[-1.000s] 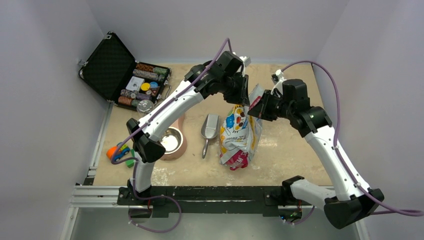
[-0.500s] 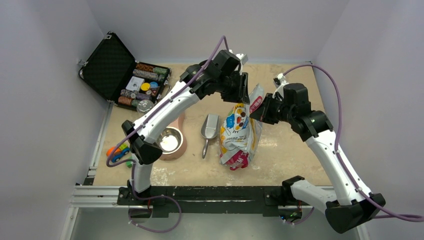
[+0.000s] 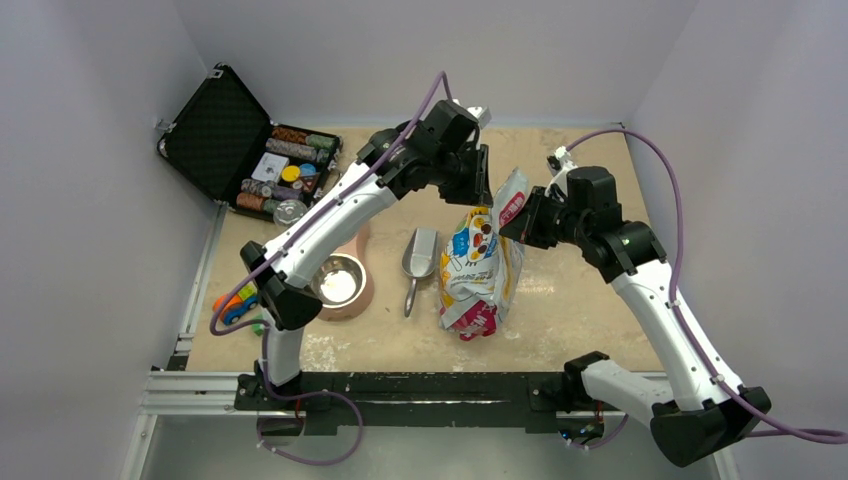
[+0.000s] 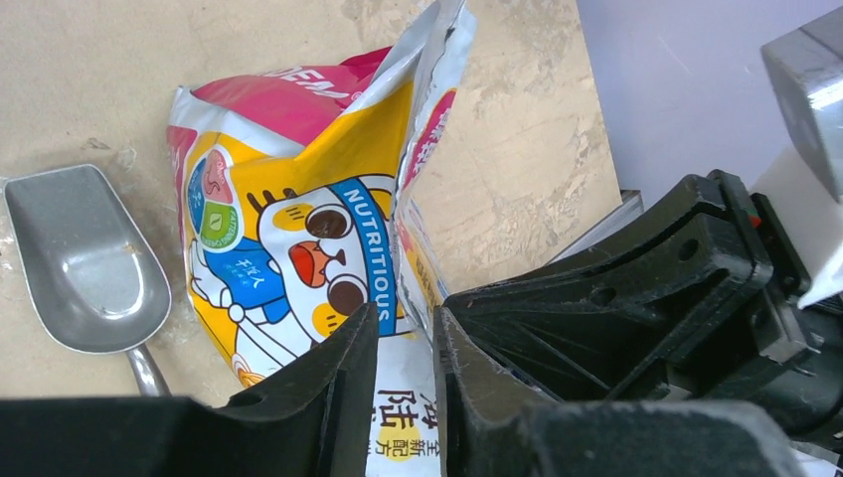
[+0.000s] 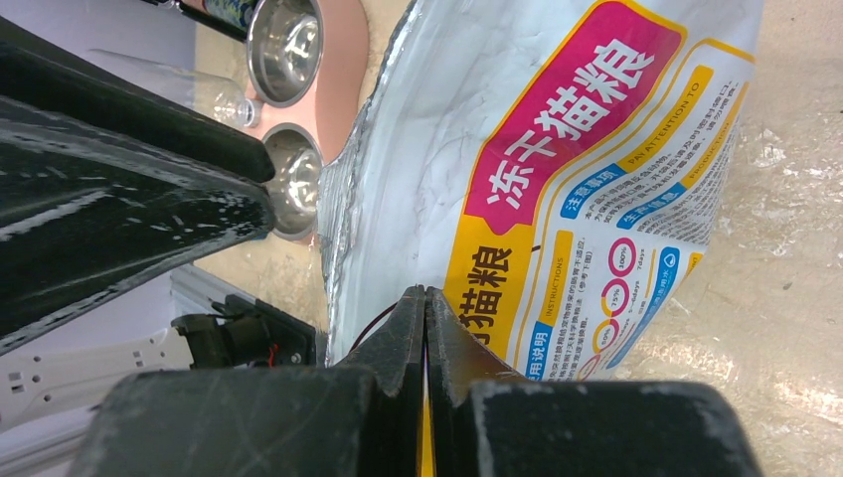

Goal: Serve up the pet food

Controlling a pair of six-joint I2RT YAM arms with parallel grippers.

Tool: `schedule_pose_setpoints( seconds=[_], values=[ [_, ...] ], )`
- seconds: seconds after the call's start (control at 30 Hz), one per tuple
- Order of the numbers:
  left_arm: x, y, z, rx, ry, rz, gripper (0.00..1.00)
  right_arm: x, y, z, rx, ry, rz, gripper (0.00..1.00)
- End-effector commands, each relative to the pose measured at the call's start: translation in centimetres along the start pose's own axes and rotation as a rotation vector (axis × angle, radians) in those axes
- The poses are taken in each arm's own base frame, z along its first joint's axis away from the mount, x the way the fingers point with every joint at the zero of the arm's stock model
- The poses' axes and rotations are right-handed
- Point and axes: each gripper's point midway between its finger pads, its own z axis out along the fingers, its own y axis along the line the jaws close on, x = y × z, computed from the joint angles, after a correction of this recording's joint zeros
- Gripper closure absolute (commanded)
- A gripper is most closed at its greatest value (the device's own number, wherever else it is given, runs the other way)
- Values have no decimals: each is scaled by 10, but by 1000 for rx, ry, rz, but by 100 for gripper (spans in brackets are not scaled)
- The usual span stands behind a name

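One bag edge pinched by right gripper.

Plain pale lavender-grey walls close in the left, far and right sides. Tabletop: sandy beige, mottled, scuffed whitish toward the near edge. Aluminium rail frame runs along the near edge and up the left edge. Flat grey surface lies beyond it, nearest me. Light even, shadows soft.

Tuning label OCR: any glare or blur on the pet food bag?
Top external: pet food bag small, print soft. Left wrist: print sharp, no glare; left end effector dark, out of focus. Right wrist: text sharp, the bag's silver side shiny.
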Motion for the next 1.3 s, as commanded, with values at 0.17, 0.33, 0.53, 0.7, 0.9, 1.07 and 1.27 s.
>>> schedule_pose_setpoints(
  seconds=[0.17, 0.33, 0.53, 0.7, 0.9, 1.07, 1.27],
  values=[
    [9, -2, 15, 25, 56, -64, 67, -6, 3, -5, -7, -32, -17, 100],
    [12, -6, 21, 57, 74, -78, 70, -6, 4, -5, -9, -31, -20, 100],
    [7, -32, 23, 229, 86, -68, 89, -14, 3, -16, 34, -51, -36, 100],
    [-6, -74, 14, 551, -9, -87, 100, -27, -5, -43, 129, -107, -77, 93],
    [-10, -87, 8, 655, -29, -98, 100, -24, -22, -47, 171, -130, 11, 90],
    [-16, -98, 1, 718, -50, -116, 100, -24, -46, -54, 249, -168, 113, 86],
    [-17, -98, -8, 700, -47, -120, 100, -21, -47, -31, 135, -108, 23, 80]
  ],
)
